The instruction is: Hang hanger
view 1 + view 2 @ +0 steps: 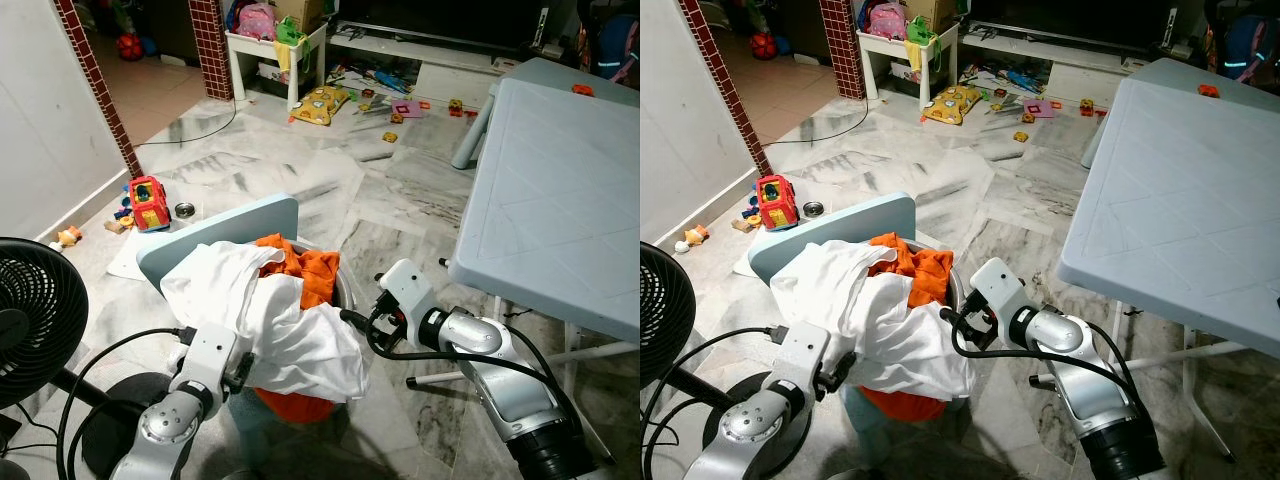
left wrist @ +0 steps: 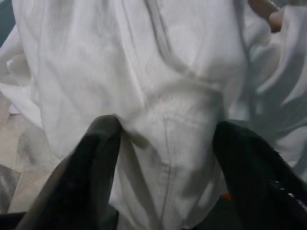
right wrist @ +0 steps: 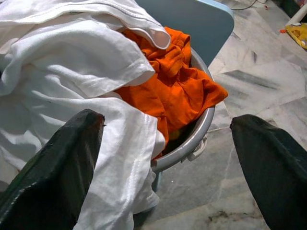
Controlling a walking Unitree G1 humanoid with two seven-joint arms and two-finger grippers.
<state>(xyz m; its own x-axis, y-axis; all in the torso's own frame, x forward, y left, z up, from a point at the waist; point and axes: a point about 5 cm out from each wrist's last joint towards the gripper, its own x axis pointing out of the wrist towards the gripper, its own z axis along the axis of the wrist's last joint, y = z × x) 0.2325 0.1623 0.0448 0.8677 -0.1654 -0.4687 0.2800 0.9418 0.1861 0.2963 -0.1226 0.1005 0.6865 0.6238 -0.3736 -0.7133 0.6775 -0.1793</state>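
— Where are the grippers right now?

— The left gripper (image 2: 163,143) is pressed up against the white garment (image 1: 270,310), its 2 fingers (image 2: 93,158) spread apart with a fold of cloth bulging between them. They are not closed on it. The right gripper (image 3: 163,153) sits on the other side, just beside the rim of the grey basket (image 3: 192,139), fingers wide apart and holding nothing.

— And the hanger?

— I can't make one out from here. The basket is heaped; the white garment spills over its near side and an orange cloth (image 1: 305,265) lies bunched on top toward the back.

— What's around it?

— A pale blue chair back (image 1: 215,235) stands right behind the basket. A black fan (image 1: 35,315) is on the robot's left, its cable trailing over the marble floor (image 1: 300,175). On the right a light blue folding table (image 1: 560,190) stands beyond the right arm. Farther off, a red toy truck (image 1: 148,203) sits by the wall, and more toys are scattered near a small white table (image 1: 270,50).
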